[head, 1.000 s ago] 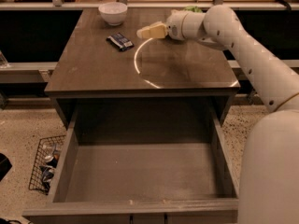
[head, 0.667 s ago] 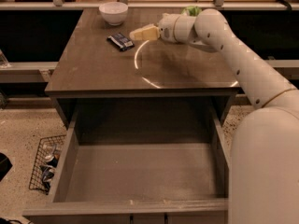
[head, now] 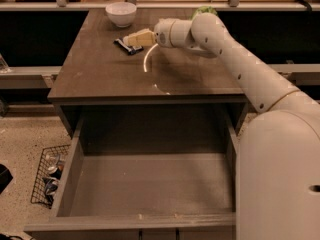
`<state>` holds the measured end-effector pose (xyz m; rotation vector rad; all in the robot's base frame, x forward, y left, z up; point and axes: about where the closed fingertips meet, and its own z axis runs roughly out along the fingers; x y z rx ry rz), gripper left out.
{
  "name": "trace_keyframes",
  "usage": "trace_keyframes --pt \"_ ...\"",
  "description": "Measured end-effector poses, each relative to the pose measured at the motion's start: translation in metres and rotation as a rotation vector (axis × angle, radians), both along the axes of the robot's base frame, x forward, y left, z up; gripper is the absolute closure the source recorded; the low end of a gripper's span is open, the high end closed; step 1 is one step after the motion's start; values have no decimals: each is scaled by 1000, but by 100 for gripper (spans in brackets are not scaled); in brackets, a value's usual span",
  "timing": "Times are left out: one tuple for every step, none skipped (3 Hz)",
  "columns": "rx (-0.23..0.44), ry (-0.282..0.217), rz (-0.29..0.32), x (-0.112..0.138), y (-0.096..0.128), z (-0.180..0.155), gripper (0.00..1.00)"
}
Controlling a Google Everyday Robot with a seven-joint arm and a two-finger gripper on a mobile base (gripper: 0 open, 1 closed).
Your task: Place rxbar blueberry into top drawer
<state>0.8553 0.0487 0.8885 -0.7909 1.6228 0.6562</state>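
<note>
Camera view: tool (head: 127,40) beside diagonally lying rxbar blueberry (head: 130,49).

Single camera view, high vantage beside robot's own shoulder, facing forward and steeply down. Open top drawer (head: 67,179) nearest lens, filling lower half of frame. Table (head: 100,74) beyond it at mid-frame, white bowl (head: 121,13) at its far edge, upper centre-left. Robot body bulks lower right; arm (head: 240,64) runs diagonally toward upper centre. Gripper (head: 128,39) at upper centre, low over table, at rxbar blueberry (head: 134,50). Floor strip with wire basket (head: 47,174) at lower left.
</note>
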Motion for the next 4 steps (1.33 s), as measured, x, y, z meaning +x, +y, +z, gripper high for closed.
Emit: trace_keyframes --pt "13 40 9 -5 24 -15 0" --pt "35 78 10 -9 40 -39 0" --pt "50 91 10 -12 47 -52 0" --pt "37 104 23 -15 57 -62 0"
